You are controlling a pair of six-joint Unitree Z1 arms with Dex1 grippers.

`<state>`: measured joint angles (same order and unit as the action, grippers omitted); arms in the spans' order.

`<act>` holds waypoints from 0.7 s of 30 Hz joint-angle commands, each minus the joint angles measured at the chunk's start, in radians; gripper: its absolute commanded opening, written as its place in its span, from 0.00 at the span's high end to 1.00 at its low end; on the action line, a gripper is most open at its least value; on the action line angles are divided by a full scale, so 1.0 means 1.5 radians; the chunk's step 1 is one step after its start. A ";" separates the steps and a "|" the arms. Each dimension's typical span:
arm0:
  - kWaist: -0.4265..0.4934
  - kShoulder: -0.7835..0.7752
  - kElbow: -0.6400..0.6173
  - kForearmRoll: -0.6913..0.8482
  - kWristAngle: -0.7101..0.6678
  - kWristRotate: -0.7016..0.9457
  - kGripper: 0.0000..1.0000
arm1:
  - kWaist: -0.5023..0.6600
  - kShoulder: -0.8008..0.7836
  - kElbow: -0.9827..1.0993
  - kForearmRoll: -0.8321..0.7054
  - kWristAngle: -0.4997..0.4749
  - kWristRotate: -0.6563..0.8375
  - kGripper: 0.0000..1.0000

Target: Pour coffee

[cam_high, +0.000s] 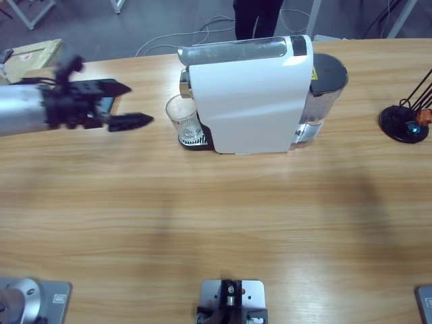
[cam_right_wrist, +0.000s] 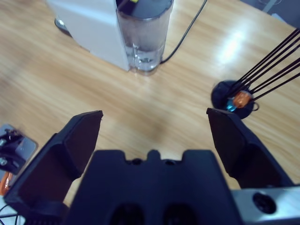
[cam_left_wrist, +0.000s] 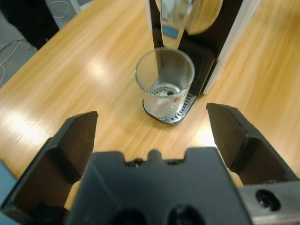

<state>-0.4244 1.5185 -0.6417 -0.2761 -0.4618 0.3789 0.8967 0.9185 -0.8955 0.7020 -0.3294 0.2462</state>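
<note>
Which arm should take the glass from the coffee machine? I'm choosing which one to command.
Probably the left: its open gripper faces the empty glass on the drip tray. The right gripper looks at the water tank.

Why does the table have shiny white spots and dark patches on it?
Left wrist view: lamp glare makes bright spots on the wooden table beside the glass cup. Right wrist view: similar glare near the black capsule stand. High view: soft dark shadows lie across the table below the coffee machine.

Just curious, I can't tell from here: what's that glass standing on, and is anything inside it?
The glass stands on the coffee machine's drip tray, under the spout. It looks empty.
</note>
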 commanded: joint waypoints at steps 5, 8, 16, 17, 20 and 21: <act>-0.105 -0.176 -0.049 0.287 0.106 -0.092 0.00 | -0.165 0.360 -0.408 0.143 0.089 -0.085 1.00; -0.117 -0.180 -0.049 0.289 0.106 -0.092 0.00 | -0.165 0.441 -0.497 0.156 0.093 -0.098 1.00; -0.117 -0.178 -0.050 0.289 0.119 -0.091 0.00 | -0.164 0.637 -0.744 0.257 0.134 -0.079 1.00; -0.117 -0.177 -0.050 0.289 0.119 -0.091 0.00 | -0.164 0.650 -0.759 0.264 0.139 -0.079 1.00; -0.117 -0.170 -0.050 0.289 0.120 -0.091 0.00 | -0.163 0.681 -0.778 0.271 0.165 -0.077 1.00; -0.117 -0.167 -0.049 0.289 0.120 -0.091 0.00 | -0.159 0.690 -0.783 0.273 0.171 -0.075 1.00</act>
<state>-0.5911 1.2646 -0.7188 0.1394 -0.2965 0.2549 0.6604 1.7977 -2.0011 1.0694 -0.1392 0.1180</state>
